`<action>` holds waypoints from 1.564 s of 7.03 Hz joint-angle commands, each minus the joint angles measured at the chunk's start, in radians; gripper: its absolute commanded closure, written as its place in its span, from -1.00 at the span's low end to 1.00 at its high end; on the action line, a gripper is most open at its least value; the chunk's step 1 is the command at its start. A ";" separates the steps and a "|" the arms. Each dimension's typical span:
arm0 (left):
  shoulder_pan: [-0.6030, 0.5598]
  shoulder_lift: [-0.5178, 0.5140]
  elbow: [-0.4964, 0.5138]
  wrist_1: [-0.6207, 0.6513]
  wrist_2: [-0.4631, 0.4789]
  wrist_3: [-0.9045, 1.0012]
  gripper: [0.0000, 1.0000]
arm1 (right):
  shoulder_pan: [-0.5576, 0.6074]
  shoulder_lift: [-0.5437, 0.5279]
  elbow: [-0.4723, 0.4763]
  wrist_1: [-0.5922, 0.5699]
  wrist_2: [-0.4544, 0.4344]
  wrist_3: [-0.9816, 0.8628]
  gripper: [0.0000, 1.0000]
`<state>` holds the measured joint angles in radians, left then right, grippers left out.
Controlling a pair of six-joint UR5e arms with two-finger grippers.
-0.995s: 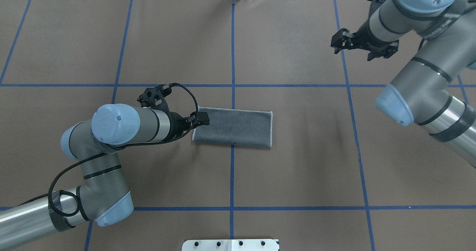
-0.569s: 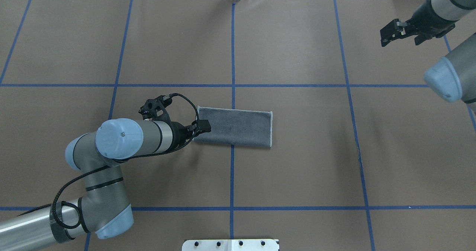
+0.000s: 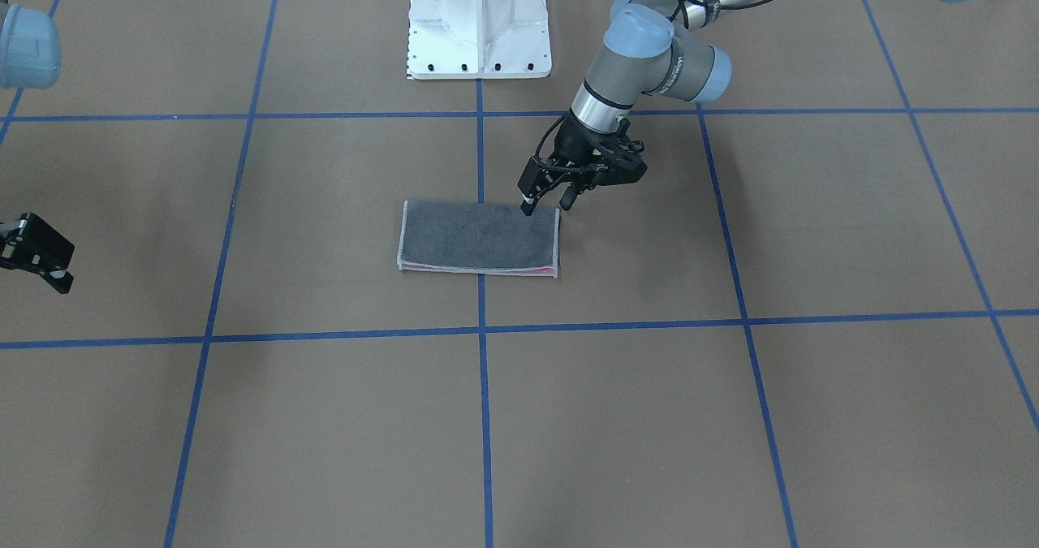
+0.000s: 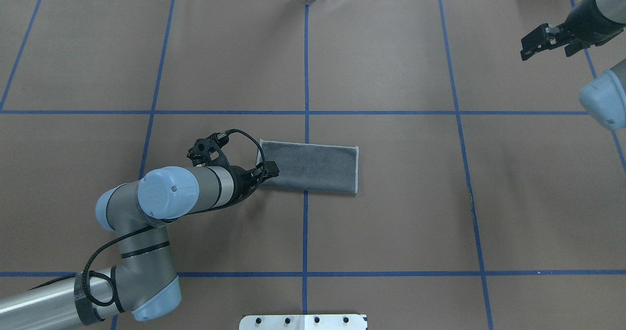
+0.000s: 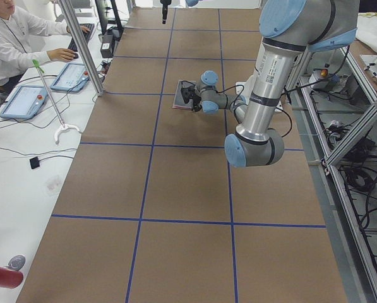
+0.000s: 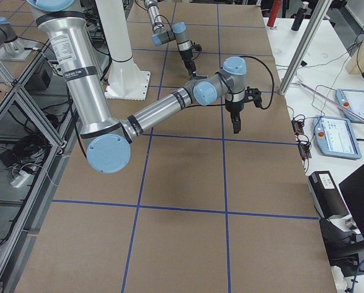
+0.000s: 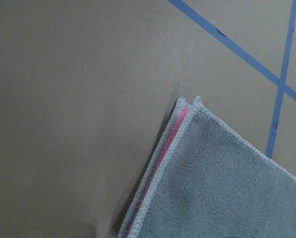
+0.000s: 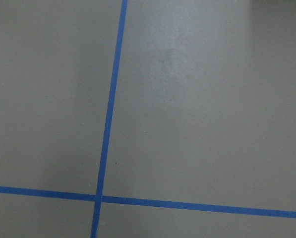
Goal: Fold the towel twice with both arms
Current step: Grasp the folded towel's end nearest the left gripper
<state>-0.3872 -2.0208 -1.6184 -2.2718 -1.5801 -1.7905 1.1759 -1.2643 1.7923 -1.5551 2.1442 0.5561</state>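
Note:
The towel (image 4: 313, 166) lies flat at the middle of the table, folded into a grey rectangle. A thin pink strip shows along its edge in the front-facing view (image 3: 479, 239) and at its corner in the left wrist view (image 7: 227, 188). My left gripper (image 4: 266, 173) is open and low at the towel's near left corner. In the front-facing view (image 3: 546, 204) one finger rests at the towel's edge and the other stands just off the cloth. My right gripper (image 4: 525, 49) looks open and empty, raised far off at the table's right far corner (image 3: 61, 268).
The white pedestal base (image 3: 477, 20) stands at the robot's side of the table. Blue tape lines (image 8: 108, 124) grid the brown table cover. An operator (image 5: 17, 38) sits at a side desk with tablets, beyond the table's far edge.
My right arm has swung away to the far right of the table. My left gripper has slid along the towel's left short edge toward its near corner. The towel has not moved.

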 commanded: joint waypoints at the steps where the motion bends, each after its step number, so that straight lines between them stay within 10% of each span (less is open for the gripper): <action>1: 0.001 -0.007 0.009 -0.002 0.003 -0.001 -0.65 | 0.001 -0.004 0.001 0.001 0.000 -0.001 -1.00; 11: -0.004 0.001 0.000 -0.003 0.002 -0.006 0.25 | -0.001 -0.006 0.002 0.007 -0.001 -0.001 -1.00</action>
<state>-0.3898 -2.0219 -1.6158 -2.2748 -1.5772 -1.7981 1.1761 -1.2696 1.7939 -1.5490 2.1432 0.5553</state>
